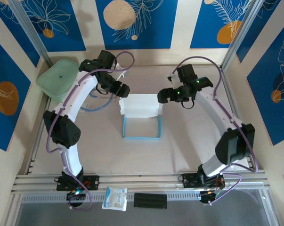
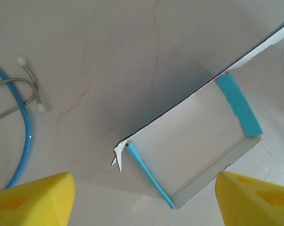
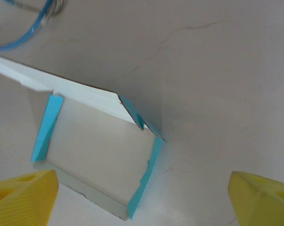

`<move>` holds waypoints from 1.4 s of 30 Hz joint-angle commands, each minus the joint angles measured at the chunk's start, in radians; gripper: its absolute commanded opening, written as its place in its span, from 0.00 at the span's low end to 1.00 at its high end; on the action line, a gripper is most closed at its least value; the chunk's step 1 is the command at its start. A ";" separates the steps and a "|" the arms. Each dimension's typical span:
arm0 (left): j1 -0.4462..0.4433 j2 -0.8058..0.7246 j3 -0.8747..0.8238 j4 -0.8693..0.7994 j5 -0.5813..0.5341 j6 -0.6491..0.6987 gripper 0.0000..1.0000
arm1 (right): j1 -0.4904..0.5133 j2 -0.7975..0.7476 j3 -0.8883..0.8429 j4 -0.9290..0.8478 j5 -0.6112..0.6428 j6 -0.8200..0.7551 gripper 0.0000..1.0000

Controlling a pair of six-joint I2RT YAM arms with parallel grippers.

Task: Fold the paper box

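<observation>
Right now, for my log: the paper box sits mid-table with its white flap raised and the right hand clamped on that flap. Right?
No: the right wrist view shows the right hand open, gripping nothing. The paper box does sit mid-table, white flap raised.

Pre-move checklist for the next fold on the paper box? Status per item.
1. Left tool open and holding nothing: ok.
2. Right tool open and holding nothing: ok.
3. Paper box side walls raised: ok.
4. Lid closed: not ok. The white flap stands up at the far edge.
5. Corner tabs tucked: not ok. A white tab sticks out at one far corner.
6. Blue tube out of the fold path: ok. It lies on the table, apart from the box.
</observation>
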 commanded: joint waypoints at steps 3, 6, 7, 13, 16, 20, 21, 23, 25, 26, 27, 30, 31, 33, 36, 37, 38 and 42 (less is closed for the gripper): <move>0.009 0.067 0.028 -0.094 0.076 0.046 0.80 | 0.011 0.137 0.133 -0.176 -0.076 -0.128 0.78; 0.008 0.093 0.006 -0.093 0.042 0.042 0.80 | 0.016 0.196 0.177 -0.201 -0.028 -0.131 0.68; 0.009 0.101 0.000 -0.094 0.037 0.042 0.78 | 0.018 0.205 0.183 -0.204 -0.022 -0.133 0.65; -0.002 0.116 -0.048 -0.072 0.063 0.028 0.68 | 0.031 0.241 0.197 -0.216 0.002 -0.136 0.47; -0.008 0.131 -0.052 -0.073 0.061 0.027 0.65 | 0.035 0.251 0.194 -0.211 0.005 -0.139 0.42; -0.014 0.149 -0.056 -0.069 0.055 0.025 0.62 | 0.039 0.266 0.203 -0.208 0.006 -0.141 0.36; -0.015 0.154 -0.057 -0.069 0.051 0.024 0.61 | 0.039 0.269 0.204 -0.205 0.008 -0.142 0.36; -0.016 0.160 -0.061 -0.059 0.050 0.023 0.61 | 0.043 0.276 0.208 -0.200 0.008 -0.147 0.37; -0.017 0.169 -0.061 -0.055 0.050 0.020 0.58 | 0.043 0.285 0.220 -0.199 0.010 -0.150 0.37; -0.017 0.173 -0.062 -0.055 0.049 0.020 0.57 | 0.044 0.290 0.225 -0.199 0.010 -0.150 0.36; -0.017 0.178 -0.063 -0.057 0.046 0.020 0.54 | 0.046 0.293 0.229 -0.200 0.009 -0.152 0.35; -0.019 0.177 -0.075 -0.056 0.037 0.016 0.42 | 0.047 0.294 0.229 -0.198 0.011 -0.147 0.28; -0.019 0.173 -0.081 -0.050 0.032 0.012 0.39 | 0.047 0.295 0.229 -0.197 0.011 -0.142 0.26; -0.021 0.165 -0.087 -0.049 0.025 0.001 0.35 | 0.049 0.295 0.231 -0.200 0.017 -0.123 0.23; -0.032 0.153 -0.088 -0.036 -0.003 -0.030 0.29 | 0.056 0.294 0.228 -0.197 0.018 -0.084 0.20; -0.038 0.150 -0.088 -0.029 -0.010 -0.046 0.27 | 0.060 0.294 0.228 -0.193 0.021 -0.071 0.19; -0.040 0.148 -0.088 -0.023 -0.023 -0.066 0.26 | 0.064 0.291 0.226 -0.188 0.030 -0.054 0.17; -0.051 0.129 -0.100 0.033 -0.074 -0.166 0.21 | 0.070 0.286 0.224 -0.157 0.051 0.033 0.09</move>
